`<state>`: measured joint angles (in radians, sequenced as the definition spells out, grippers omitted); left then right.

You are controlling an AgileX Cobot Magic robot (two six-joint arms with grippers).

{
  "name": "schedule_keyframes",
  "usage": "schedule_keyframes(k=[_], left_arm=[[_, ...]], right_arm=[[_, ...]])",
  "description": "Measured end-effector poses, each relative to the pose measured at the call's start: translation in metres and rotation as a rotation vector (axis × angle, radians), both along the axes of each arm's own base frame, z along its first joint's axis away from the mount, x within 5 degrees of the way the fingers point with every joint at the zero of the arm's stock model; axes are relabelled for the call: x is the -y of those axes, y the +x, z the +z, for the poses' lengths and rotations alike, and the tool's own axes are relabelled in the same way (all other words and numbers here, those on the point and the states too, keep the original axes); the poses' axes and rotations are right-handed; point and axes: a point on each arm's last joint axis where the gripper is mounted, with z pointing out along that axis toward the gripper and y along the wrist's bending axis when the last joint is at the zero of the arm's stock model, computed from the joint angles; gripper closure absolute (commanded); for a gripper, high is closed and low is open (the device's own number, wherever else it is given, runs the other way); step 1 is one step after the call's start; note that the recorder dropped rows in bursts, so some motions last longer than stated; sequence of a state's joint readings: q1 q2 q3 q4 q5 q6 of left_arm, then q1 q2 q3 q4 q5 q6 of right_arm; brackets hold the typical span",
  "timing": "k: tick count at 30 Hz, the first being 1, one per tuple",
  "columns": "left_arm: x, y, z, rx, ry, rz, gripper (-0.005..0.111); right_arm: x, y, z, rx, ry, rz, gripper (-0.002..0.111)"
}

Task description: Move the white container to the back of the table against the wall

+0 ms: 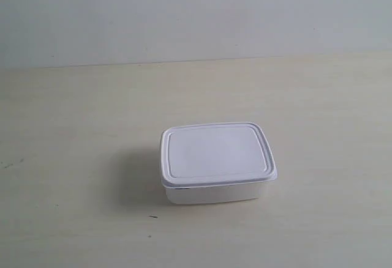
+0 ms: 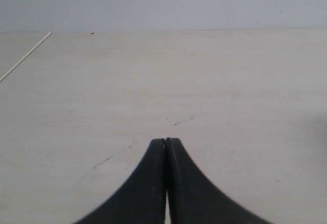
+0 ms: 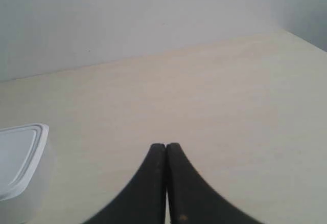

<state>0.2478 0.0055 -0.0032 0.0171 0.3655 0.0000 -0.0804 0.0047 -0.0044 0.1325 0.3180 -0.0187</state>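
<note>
Lidded white container (image 1: 217,161) sits centre of table (image 1: 73,127), wall (image 1: 184,11) well apart at 12 o'clock. Likely light, rigid, slick plastic; grip side walls under rim. Both clenched, empty: left gripper (image 2: 166,143), right gripper (image 3: 166,147).

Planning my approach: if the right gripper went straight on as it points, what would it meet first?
Not the white container, which sits off to one side of its line. The shut right gripper faces bare table, then the wall; depth is unclear.
</note>
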Motion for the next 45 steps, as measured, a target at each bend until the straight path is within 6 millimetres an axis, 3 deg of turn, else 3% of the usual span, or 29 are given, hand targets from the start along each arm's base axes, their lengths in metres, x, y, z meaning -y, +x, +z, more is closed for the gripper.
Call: schedule_keyframes(k=[26, 33, 36, 39, 45], left_arm=[[0.0, 0.001, 0.003, 0.025, 0.025, -0.005, 0.107], [0.0, 0.002, 0.008, 0.091, 0.044, -0.006, 0.107], [-0.001, 0.004, 0.021, 0.236, 0.032, 0.001, 0.107], [0.0, 0.004, 0.028, 0.362, -0.129, 0.021, 0.107], [-0.001, 0.005, 0.035, 0.469, -0.285, 0.027, 0.107]], right_arm=[[0.0, 0.0, 0.0, 0.004, 0.0, -0.001, 0.108], [0.002, 0.002, 0.017, 0.186, 0.006, -0.027, 0.108], [0.004, 0.002, 0.027, 0.304, 0.169, -0.054, 0.108], [0.005, 0.001, 0.035, 0.397, 0.25, -0.061, 0.108], [0.006, -0.001, 0.043, 0.497, 0.455, -0.058, 0.108]])
